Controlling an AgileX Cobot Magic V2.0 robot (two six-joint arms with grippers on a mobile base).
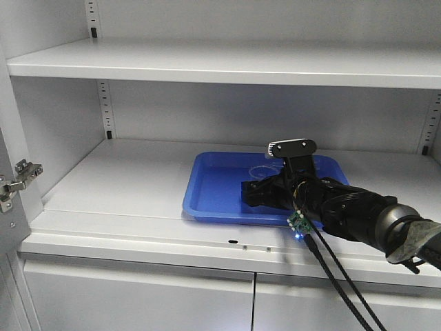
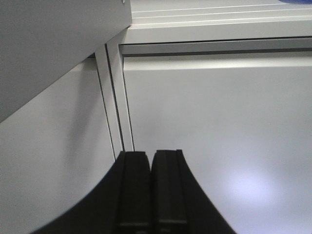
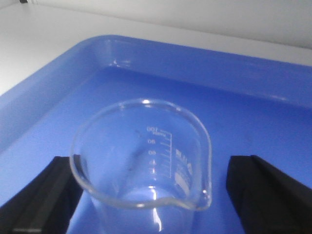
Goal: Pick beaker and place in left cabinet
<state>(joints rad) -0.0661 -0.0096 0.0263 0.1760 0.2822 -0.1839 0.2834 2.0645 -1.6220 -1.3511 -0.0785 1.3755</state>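
My right claw (image 3: 146, 187) is wide apart around the small clear glass beaker (image 3: 141, 156) in the blue plastic tray (image 1: 213, 189) on the grey cabinet shelf (image 1: 117, 179); only pulling out is left

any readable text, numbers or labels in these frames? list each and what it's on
Beaker, standing in the blue tray between the open right gripper fingers: white graduation scale with numerals and a printed block beside it, seen mirrored through the glass, too blurred to read.
Circuit board on the right arm: no legible marking.
Left gripper view, cabinet: no text.
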